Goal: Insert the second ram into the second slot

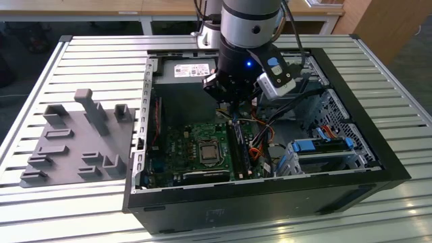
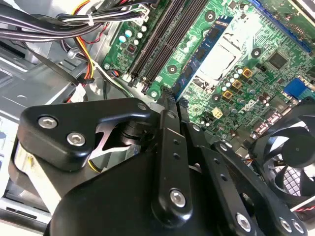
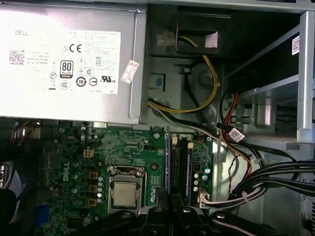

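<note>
I see the gripper (image 2: pixel 167 98) pinched tight on the second ram (image 2: pixel 205 53), over the memory slots (image 2: pixel 157 44), inside the open computer case (image 1: pixel 270 202)

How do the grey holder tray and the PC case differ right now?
The grey holder tray is low, pale and looks bare; the PC case is tall, black, open and packed with a motherboard and cables. The pincer hangs over the case, away from the tray. Both sit on the slatted table.

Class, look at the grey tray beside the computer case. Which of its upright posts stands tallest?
The post in the middle of the tray's back row in the exterior view; it rises well above all the others.
</note>
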